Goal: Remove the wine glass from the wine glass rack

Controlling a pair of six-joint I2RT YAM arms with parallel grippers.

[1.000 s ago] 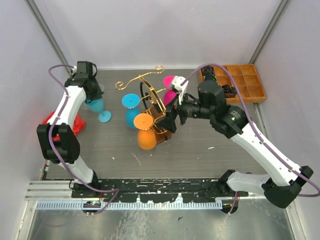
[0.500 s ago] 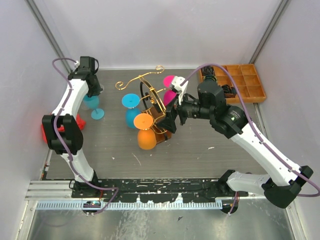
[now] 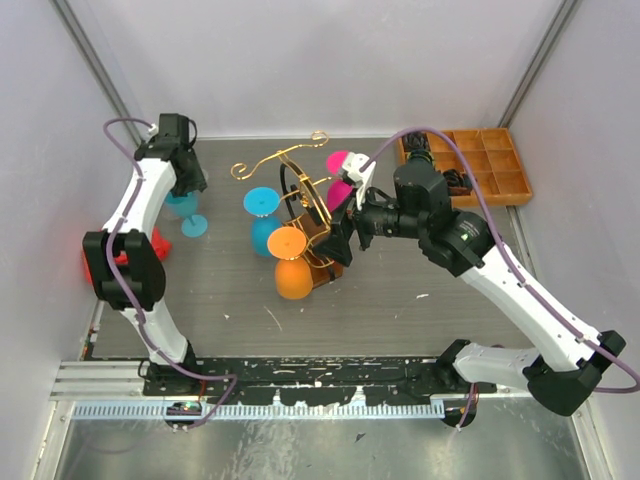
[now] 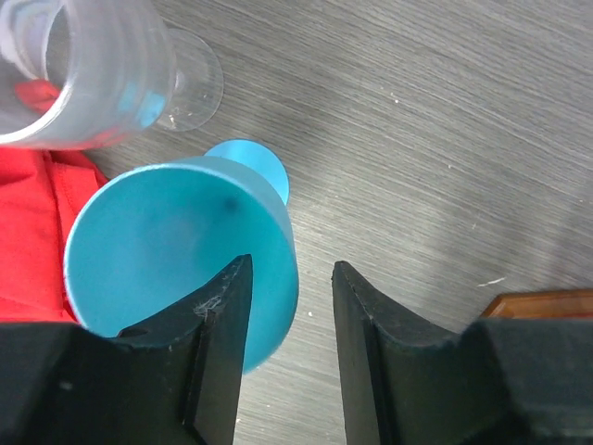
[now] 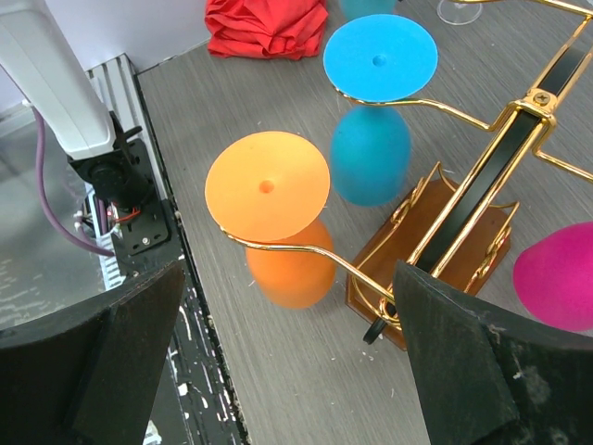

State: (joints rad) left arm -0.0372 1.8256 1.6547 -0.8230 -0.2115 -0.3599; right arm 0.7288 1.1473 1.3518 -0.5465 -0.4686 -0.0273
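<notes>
Right hand (image 3: 340,235), fingers spread wide, faces the wine glass rack (image 5: 505,153). An orange wine glass (image 5: 267,185) hangs bowl-down just ahead. Left hand (image 4: 292,278), parted, straddles a standing blue glass (image 4: 167,241), well apart.

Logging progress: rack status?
Left fingers open over upright blue glass on table. Right fingers open facing rack; orange glass, second blue glass, pink glass hanging. No obstruction seen.
</notes>
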